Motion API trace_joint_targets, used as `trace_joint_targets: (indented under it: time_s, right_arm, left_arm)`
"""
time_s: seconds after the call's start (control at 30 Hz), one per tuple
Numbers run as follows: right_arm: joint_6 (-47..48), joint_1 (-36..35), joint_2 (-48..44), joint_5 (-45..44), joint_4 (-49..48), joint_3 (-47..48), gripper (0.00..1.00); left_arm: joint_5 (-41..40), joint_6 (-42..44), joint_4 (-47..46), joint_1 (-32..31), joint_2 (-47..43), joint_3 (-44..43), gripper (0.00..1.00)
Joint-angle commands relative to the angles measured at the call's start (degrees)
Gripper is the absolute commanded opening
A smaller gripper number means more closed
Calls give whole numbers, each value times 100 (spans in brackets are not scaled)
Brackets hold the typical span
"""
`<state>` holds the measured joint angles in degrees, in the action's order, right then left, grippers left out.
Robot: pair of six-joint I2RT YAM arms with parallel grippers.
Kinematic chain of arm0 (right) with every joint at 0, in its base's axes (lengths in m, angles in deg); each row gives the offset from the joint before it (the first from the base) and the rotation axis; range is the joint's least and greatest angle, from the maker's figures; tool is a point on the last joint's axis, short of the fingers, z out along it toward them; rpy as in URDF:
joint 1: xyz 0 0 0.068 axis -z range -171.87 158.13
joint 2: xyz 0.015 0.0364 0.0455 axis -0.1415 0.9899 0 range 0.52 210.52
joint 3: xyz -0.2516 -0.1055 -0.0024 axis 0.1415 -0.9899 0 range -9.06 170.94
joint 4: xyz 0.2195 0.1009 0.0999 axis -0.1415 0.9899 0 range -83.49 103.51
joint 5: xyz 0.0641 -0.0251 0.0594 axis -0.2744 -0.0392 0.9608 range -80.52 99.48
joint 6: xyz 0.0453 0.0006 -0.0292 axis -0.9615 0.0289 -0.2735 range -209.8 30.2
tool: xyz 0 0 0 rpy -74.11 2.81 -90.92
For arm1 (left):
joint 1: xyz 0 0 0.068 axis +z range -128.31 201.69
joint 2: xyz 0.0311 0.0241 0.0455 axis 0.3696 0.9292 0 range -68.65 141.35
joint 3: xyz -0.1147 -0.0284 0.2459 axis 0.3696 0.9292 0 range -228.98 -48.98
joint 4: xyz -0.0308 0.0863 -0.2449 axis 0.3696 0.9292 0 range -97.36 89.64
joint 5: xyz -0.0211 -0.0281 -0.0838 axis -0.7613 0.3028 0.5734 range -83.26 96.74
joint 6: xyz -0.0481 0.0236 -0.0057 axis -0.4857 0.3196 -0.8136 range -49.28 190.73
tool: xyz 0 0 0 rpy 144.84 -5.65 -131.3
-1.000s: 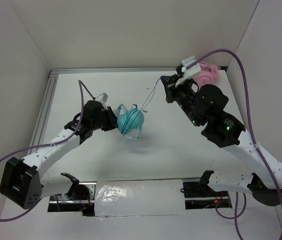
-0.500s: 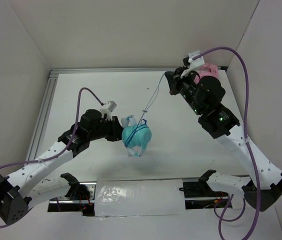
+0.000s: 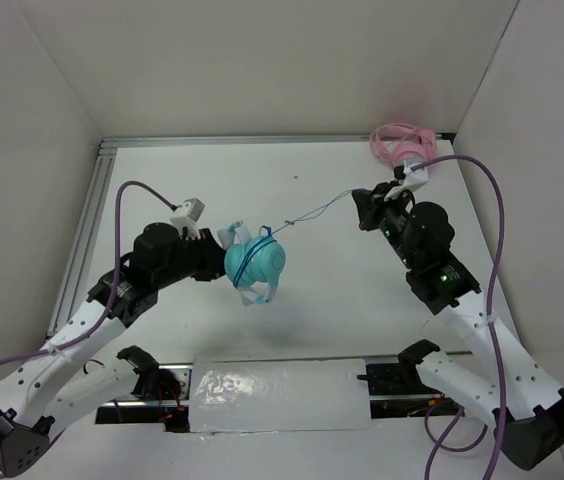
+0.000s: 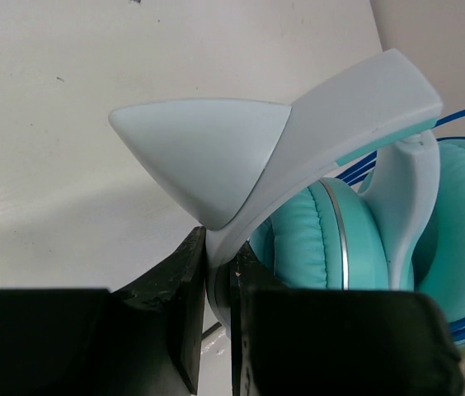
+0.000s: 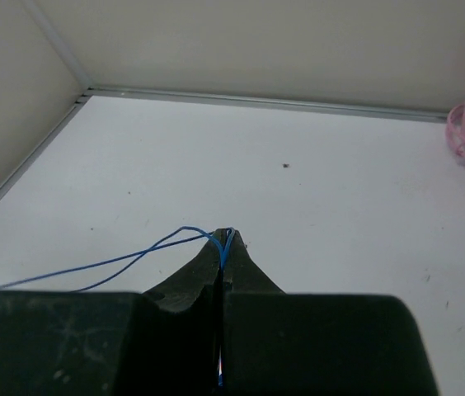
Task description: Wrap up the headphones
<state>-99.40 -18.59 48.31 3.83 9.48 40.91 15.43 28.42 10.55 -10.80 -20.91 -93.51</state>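
The left pincer point(image 4: 220, 276) is clenched on the white-grey band point(image 4: 356, 99) of the teal over-ear headphones point(image 3: 255, 262). It holds them over the white desk point(image 3: 212, 180), left of centre. Their round padded cups face each other, and the thin blue cable point(image 3: 312, 212) is looped around them. From there the cable runs a little slack, up and to the right, to the right pincer point(image 5: 223, 247), which is clamped tight on a doubled strand. A pink pair of headphones point(image 3: 399, 145) lies in the far right corner.
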Motion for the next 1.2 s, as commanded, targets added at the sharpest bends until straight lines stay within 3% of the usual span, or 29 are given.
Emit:
trace_joint_targets:
  time_s: [0.0,0.1,0.23,0.5,0.73,0.83,1.0,1.17]
  right_arm:
    - [-296,141,2,257,-647,-268,0]
    - [-253,185,72,519,-867,-610,0]
    - [-156,167,353,1320,-1560,-945,0]
    - [-252,-465,1399,1329,-2791,-1596,0]
    - [-436,-1431,2250,1339,-3890,-1965,0]
    - [-603,-1932,2611,1076,-4688,-2036,0]
    - [-411,-2618,3069,917,-4743,-1624,1]
    - [-577,-2970,3588,881,-5639,-1771,10]
  left_arm:
    - [247,-146,-491,67,-397,-336,0]
    - [256,-173,-385,85,-477,-521,0]
    - [897,-155,-762,111,-591,-670,0]
    - [775,-331,-701,120,-275,-1698,0]
    - [388,-786,-569,138,225,-2822,0]
    - [81,-1313,-543,146,358,-2886,0]
    - [-656,-1895,-553,146,481,-2754,0]
    - [-1185,-2334,-359,155,666,-2797,0]
